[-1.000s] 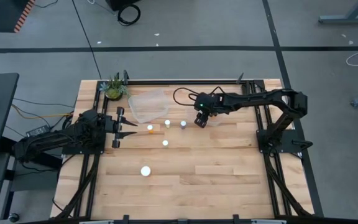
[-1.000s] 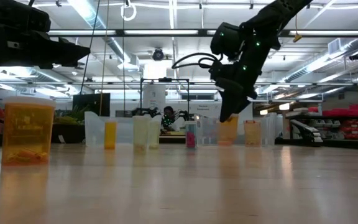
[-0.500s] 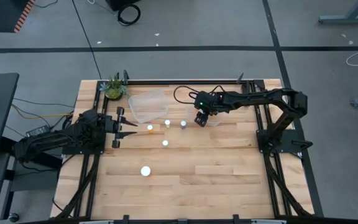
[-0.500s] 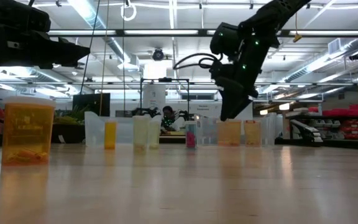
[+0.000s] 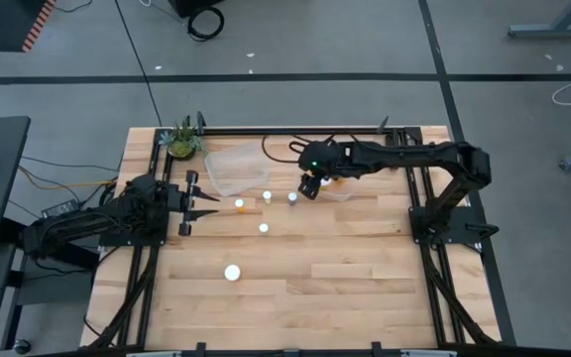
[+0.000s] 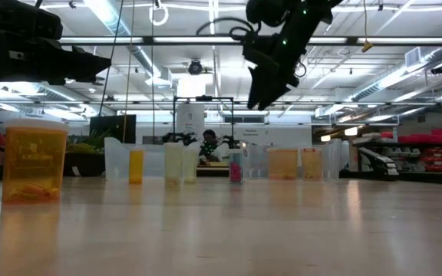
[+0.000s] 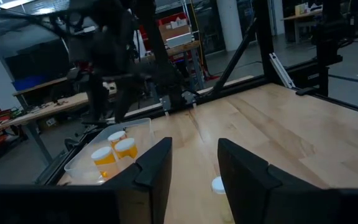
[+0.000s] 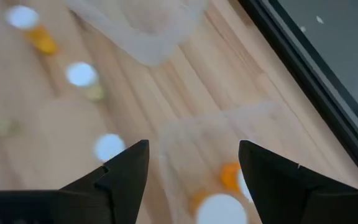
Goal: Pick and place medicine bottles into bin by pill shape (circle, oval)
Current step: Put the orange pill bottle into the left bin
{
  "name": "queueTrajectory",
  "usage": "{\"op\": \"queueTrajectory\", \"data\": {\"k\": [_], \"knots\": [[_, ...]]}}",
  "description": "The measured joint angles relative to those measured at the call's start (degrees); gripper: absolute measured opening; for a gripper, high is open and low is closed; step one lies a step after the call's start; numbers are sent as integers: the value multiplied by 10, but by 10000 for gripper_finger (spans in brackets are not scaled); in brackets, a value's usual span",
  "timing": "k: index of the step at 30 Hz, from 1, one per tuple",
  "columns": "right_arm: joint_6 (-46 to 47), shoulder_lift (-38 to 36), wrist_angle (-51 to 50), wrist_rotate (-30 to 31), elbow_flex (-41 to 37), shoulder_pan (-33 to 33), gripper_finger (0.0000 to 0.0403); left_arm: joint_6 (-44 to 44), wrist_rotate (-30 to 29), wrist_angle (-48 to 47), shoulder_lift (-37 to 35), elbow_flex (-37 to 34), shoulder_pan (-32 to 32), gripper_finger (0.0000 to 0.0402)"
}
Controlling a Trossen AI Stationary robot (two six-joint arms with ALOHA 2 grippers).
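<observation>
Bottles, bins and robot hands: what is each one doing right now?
right gripper: open, empty, raised beside its bin.
left gripper: part open, empty, waiting at the table's left.
right bin: holds orange bottles, upright.
left bin: looks empty.
loose bottles: five standing on the table, white caps up.
potted plant: upright at the back corner.

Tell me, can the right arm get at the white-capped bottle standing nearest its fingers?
Probably yes: the right gripper hangs open and empty above the table, beside the white-capped bottle, with nothing between them.
</observation>
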Motion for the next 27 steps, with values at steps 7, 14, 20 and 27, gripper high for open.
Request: {"op": "queueTrajectory", "data": {"k": [7,14,20,27], "knots": [[7,0,13,2,4,43,256,0,0,0,0,0,0,142],[-27,0,-26,11,3,81,255,0,0,0,0,0,0,144],[-84,-8,26,46,-38,118,254,0,0,0,0,0,0,138],[-103,-57,119,49,-130,143,254,0,0,-1,0,0,0,146]]}}
